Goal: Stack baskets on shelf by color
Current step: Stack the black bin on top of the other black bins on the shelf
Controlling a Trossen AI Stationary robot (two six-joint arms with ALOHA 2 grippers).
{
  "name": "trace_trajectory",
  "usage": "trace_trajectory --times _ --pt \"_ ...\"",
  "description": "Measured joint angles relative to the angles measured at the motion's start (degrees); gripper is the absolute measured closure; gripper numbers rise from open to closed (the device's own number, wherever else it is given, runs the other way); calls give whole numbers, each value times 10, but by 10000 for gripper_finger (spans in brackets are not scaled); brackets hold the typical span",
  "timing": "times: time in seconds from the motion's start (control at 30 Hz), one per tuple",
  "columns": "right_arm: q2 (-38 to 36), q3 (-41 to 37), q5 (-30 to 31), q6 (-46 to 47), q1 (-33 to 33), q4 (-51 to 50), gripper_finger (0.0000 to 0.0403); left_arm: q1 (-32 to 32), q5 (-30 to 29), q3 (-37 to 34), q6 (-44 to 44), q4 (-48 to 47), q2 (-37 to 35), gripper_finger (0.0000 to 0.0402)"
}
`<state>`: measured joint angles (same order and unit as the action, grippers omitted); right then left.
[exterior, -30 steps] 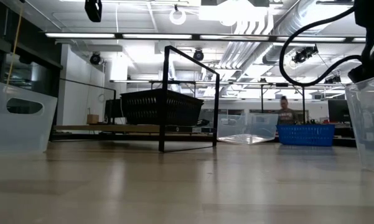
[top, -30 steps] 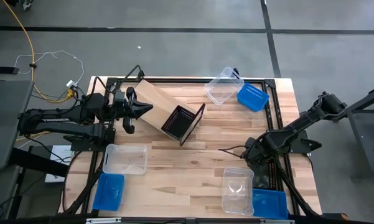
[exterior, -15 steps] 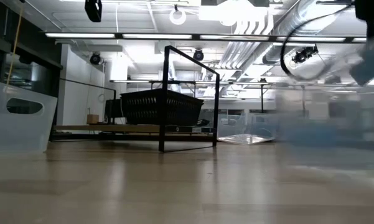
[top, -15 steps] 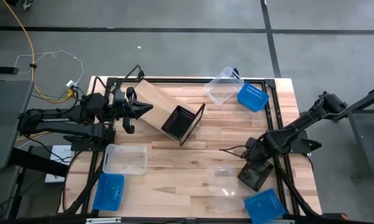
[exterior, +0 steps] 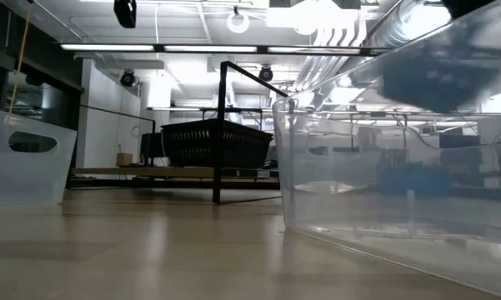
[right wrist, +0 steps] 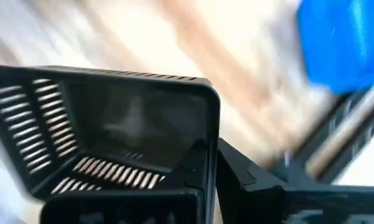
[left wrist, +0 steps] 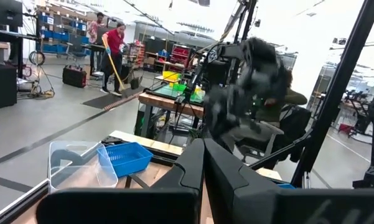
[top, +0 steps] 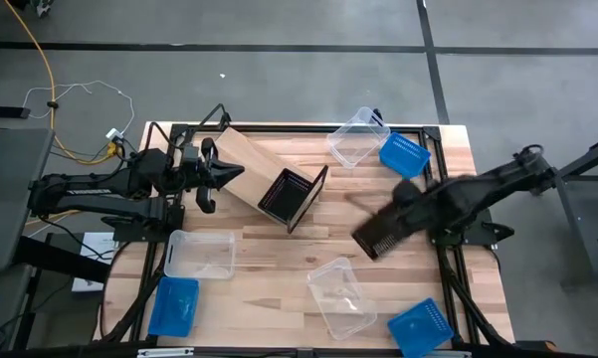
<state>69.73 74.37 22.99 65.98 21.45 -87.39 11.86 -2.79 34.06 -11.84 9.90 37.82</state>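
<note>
High view: my right gripper point(top: 398, 224) had lifted black slatted basket point(top: 380, 235) off right-side pile, fingers clamped on its rim, swinging toward shelf point(top: 269, 179). Clear bin point(top: 340, 296) got knocked toward center; blue bin point(top: 420, 325) slid to near right corner. Left gripper point(top: 227, 173) idled at shelf's left end, fingers together, empty. Judged: next, nest it on black basket already inside.

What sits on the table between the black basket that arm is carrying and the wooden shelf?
Nothing: in the high view only bare table separates the black basket in the right tool from the shelf.
</note>
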Motion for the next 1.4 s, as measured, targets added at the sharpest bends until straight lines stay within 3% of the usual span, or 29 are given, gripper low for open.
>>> trace_trajectory --times 0.2,0.37,0.5,0.73,1.07,1.4 --pt "0 176 146 -124 -69 68 402 0 5 0 0 46 0 401" --pt "35 273 158 -306 -167 202 402 0 46 0 -5 123 -3 401" --pt "113 342 94 -422 -231 275 402 0 64 0 -24 197 -10 401" --pt "285 475 -35 -514 -295 276 402 0 70 0 -30 250 -26 401" --pt "456 595 -199 -545 -335 174 403 0 64 0 -26 251 -31 401" --pt "515 598 -264 -513 -364 156 403 0 51 0 -26 251 -30 401"
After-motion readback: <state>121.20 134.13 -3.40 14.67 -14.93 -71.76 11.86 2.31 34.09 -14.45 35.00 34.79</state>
